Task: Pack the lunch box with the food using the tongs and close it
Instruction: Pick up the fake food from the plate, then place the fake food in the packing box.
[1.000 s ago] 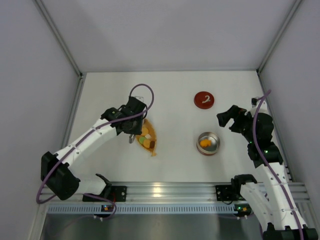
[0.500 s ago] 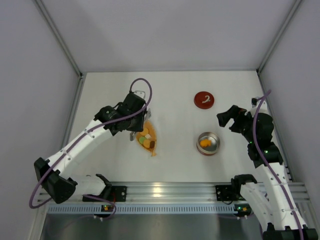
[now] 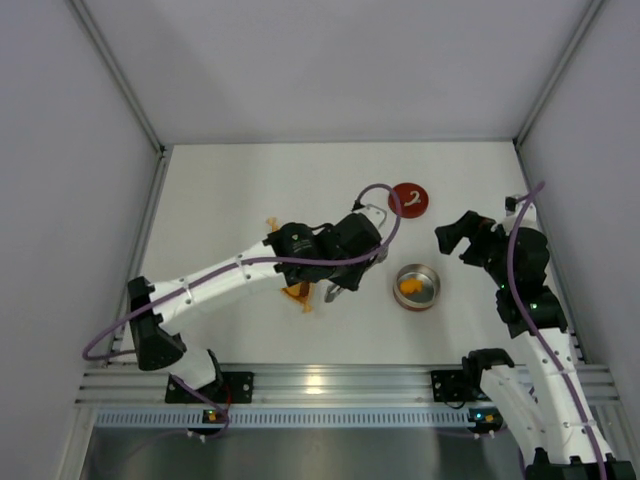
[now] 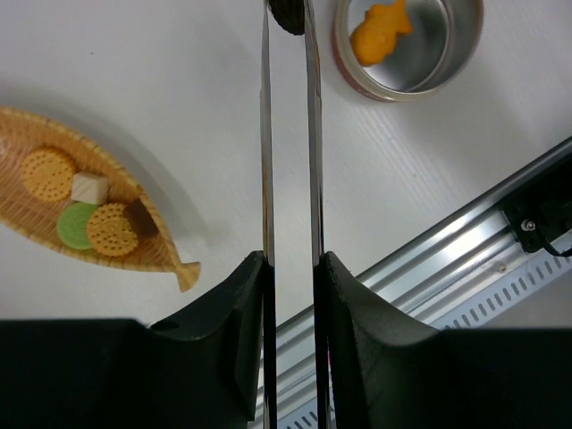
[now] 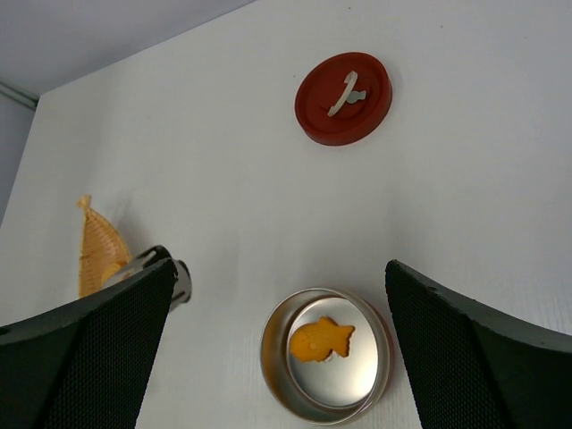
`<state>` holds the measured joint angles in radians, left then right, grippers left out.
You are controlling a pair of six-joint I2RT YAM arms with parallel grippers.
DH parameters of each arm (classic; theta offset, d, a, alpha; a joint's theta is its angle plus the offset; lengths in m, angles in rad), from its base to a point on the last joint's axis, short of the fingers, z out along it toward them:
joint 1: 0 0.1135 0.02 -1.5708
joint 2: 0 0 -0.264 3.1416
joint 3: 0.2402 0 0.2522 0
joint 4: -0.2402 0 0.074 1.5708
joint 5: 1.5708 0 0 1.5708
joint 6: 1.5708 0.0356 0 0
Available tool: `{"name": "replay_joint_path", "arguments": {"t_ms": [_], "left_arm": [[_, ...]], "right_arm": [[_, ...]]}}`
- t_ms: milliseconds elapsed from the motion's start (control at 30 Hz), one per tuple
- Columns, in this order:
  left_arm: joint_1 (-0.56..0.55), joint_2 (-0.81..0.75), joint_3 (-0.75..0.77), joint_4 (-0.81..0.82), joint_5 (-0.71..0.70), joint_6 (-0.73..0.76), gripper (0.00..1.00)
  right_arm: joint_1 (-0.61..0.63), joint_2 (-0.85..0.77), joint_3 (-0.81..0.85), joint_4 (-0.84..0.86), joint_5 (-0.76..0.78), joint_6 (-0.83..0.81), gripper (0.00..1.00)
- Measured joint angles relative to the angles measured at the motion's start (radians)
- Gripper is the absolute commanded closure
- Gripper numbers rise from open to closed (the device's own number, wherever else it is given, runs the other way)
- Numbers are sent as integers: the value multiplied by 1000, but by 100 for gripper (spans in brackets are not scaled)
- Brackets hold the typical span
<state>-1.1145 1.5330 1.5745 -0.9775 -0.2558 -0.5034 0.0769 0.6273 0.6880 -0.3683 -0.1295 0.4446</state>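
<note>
My left gripper (image 4: 290,265) is shut on the tongs (image 4: 265,134), squeezing their two slim silver arms nearly parallel. A small dark piece of food (image 4: 288,13) is pinched at the tips, just left of the lunch box (image 4: 357,76). That steel tin holds one orange fish-shaped piece (image 4: 380,34). In the top view the left gripper (image 3: 336,288) sits left of the lunch box (image 3: 417,287). The red lid (image 3: 408,198) lies flat behind it. My right gripper (image 5: 279,277) is open and empty, hovering to the right of the lunch box (image 5: 326,362).
The orange leaf-shaped dish (image 4: 161,259) holds two round biscuits, a white cube, a green disc and a brown piece; in the top view my left arm mostly covers it. The aluminium rail (image 3: 320,382) runs along the near edge. Grey walls enclose the table.
My left arm has swung right from over the leaf dish to beside the lunch box, carrying the tongs with it. The right arm has not moved.
</note>
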Motion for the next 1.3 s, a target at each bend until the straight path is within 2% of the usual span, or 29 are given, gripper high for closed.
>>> {"name": "replay_joint_path", "arguments": {"t_ms": [167,333,667,967,1300], "left_arm": [[-79,129,82,22,3,1,68],[-103,189,111,36,12,2,68],[-127,233,113,42,40,9,63],[-133,246,114,42,50,13,52],[-133,241,114,42,37,14,52]], "right_arm": [[0,-6,0,-5,8,-2,0],[0,-12,0,-23,18,-8,1],[0,-13,2,-23,27,-9,1],[0,-11,3,-23,28,-16,0],[0,-4,19,-29,27,-16,1]]}}
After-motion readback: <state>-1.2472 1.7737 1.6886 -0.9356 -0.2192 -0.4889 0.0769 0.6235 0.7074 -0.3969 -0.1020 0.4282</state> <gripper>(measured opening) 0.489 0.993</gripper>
